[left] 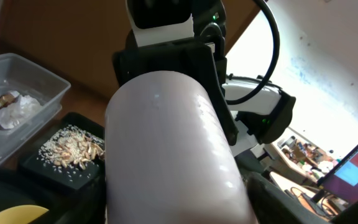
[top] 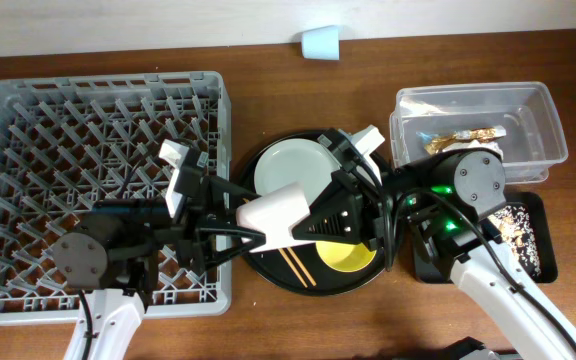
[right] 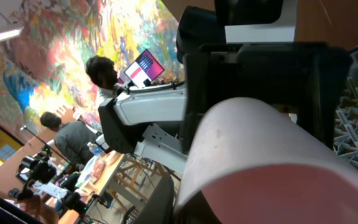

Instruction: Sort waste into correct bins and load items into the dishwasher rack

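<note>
A pink cup [top: 276, 218] lies sideways above the desk [top: 268, 80], its long axis left to right, gripped at opposite ends by the part-open left end effector [top: 240, 222] and closed right end effector [top: 320, 215], with the rack [top: 28, 95] nearest the left arm.

Round black tray [top: 273, 275]: on wooden worktop [top: 268, 90], approx. centre. Pale wall [top: 118, 25]: along worktop far edge. Bkgd, right wrist view: colourful mural [right: 73, 56], two persons [right: 73, 140], monitor [right: 143, 67] w/ pink screen. Left wrist view: lit screen [left: 353, 171], lower right.
</note>
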`<act>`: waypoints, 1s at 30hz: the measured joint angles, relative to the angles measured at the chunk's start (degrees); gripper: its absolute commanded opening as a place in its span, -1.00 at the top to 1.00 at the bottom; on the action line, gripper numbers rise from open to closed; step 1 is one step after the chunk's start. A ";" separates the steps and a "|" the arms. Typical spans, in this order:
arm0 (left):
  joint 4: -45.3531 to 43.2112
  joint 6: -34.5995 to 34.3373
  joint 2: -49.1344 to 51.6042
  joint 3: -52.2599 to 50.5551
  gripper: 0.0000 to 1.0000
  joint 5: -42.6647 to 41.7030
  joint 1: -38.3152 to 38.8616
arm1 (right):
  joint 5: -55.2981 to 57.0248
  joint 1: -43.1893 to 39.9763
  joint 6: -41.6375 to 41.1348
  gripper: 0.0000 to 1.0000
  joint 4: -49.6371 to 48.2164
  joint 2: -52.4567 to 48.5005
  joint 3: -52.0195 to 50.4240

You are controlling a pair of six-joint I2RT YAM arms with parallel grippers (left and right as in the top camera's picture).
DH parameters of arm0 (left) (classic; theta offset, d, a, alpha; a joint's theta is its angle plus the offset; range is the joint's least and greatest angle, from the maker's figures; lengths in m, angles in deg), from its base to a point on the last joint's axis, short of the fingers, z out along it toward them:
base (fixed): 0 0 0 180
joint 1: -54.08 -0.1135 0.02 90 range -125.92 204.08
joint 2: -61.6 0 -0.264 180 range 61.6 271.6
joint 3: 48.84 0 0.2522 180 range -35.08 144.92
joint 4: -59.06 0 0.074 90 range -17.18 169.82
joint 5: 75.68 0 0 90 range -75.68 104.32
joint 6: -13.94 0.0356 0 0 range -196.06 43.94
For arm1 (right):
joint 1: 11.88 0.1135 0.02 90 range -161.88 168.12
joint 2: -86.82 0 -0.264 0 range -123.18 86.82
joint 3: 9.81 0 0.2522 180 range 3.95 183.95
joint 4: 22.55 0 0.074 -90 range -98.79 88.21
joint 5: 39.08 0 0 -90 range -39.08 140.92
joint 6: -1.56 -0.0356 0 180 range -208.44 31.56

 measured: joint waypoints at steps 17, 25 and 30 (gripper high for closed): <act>0.33 -0.81 0.63 -0.35 -0.10 1.68 3.26 | 3.21 0.24 1.46 0.18 0.15 0.48 0.63; -0.33 -0.85 0.42 -0.33 -0.06 0.39 -0.13 | 5.18 -1.44 1.55 -0.14 0.68 -0.90 0.63; -0.55 -2.99 0.15 -0.33 0.04 -2.58 -9.25 | 5.55 -6.75 1.55 -0.22 0.85 -1.01 0.63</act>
